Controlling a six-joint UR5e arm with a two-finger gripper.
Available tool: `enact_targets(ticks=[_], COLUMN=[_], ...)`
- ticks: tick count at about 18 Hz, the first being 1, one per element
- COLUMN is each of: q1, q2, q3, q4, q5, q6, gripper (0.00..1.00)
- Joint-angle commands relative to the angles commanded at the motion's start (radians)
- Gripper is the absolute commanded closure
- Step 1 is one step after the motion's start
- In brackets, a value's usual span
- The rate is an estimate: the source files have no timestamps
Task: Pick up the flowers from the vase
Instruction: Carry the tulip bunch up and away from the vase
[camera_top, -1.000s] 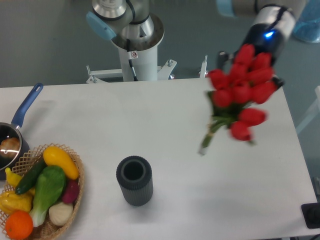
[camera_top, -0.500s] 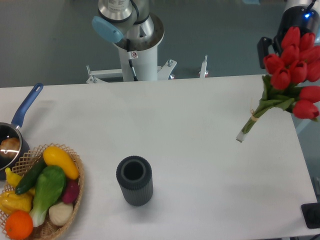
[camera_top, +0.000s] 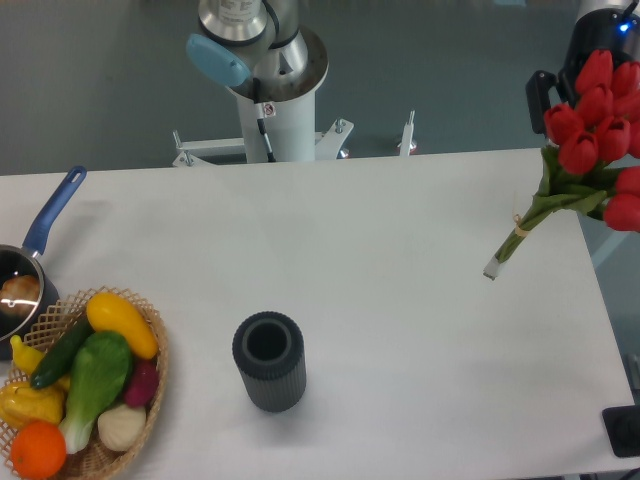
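Observation:
The flowers, red tulips on tied green stems, hang in the air over the table's right edge, partly cut off by the frame. Their stem ends point down and left, clear of the table. The gripper is a dark body behind the blooms at the top right; its fingers are hidden by the tulips, which it carries. The vase, a dark grey ribbed cylinder, stands upright and empty at the front centre of the table, far left of the flowers.
A wicker basket of colourful vegetables sits at the front left. A blue-handled saucepan lies at the left edge. The arm's white base column stands behind the table. A dark object is at the front right corner.
The gripper has carried the flowers right and slightly up, from above the table's right half to its right edge. The vase has not moved.

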Motion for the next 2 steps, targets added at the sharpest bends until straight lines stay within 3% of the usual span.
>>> enact_targets(ticks=[2], q1=[0.002], q2=[0.002], q3=[0.0], q4=[0.0], q5=[0.0], q6=[0.0], gripper=[0.59])
